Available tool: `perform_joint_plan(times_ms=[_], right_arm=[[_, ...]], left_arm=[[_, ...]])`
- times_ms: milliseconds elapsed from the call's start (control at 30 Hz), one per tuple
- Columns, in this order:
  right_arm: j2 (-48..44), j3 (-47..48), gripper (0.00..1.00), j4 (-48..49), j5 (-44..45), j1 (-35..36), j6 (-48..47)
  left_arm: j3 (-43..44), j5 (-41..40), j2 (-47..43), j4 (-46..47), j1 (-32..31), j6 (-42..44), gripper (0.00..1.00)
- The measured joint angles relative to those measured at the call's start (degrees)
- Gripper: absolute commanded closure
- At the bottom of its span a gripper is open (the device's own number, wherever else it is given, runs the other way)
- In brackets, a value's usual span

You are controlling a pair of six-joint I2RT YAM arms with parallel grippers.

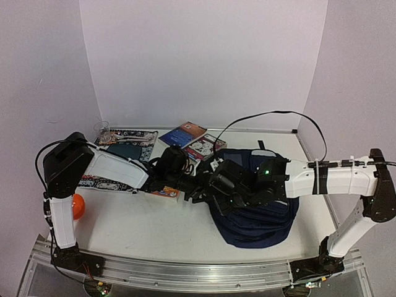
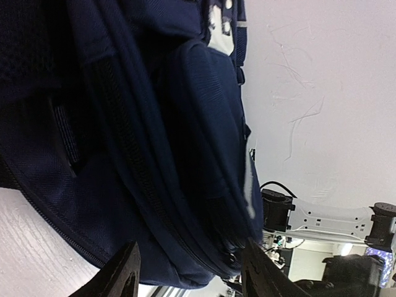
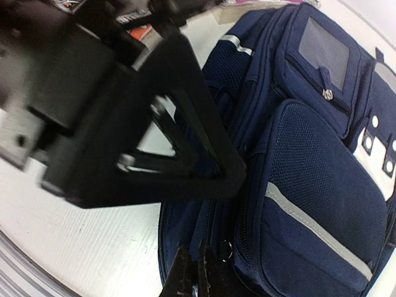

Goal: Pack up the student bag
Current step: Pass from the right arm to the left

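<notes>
Pale lilac walls back a white table [image 1: 142,229], and the student bag [image 1: 260,216] lies flat on its right-centre, long axis running from the far side toward the arm bases. Both arms meet at the bag's left flank. My left gripper [image 2: 189,275] has its jaws wide apart, and the bag's side and zip line fill the wrist view just beyond its fingers [image 2: 124,275]. My right gripper [image 3: 195,272] sits down at the zip seam, jaws drawn together to a sliver; I cannot tell whether any fabric is caught between them. I judge the right arm the nearer one for opening the zip.
</notes>
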Motion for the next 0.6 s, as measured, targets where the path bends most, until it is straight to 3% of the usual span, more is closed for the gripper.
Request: perform_joint_plan(times_ms=[133,233,500,600], right_arm=[[-0.52,-0.17,1.00,1.58,-0.13,0.00,-2.95],[-0.53,-0.23,1.00,1.75,-0.61,0.00,-5.06],[-0.84,-0.57,1.00,2.54,-3.49,0.00,-12.25],[-2.46,-2.07,1.00,3.06,-5.96,-0.02,-14.91]], left_arm=[[0.16,1.64,2.00,-0.01,-0.60,-1.55,0.43],[1.39,3.02,3.40,-0.04,-0.82,-2.31,0.49],[5.78,5.63,6.03,-0.66,-0.91,-3.12,0.97],[6.47,6.57,6.35,-1.43,-0.42,-3.10,1.00]])
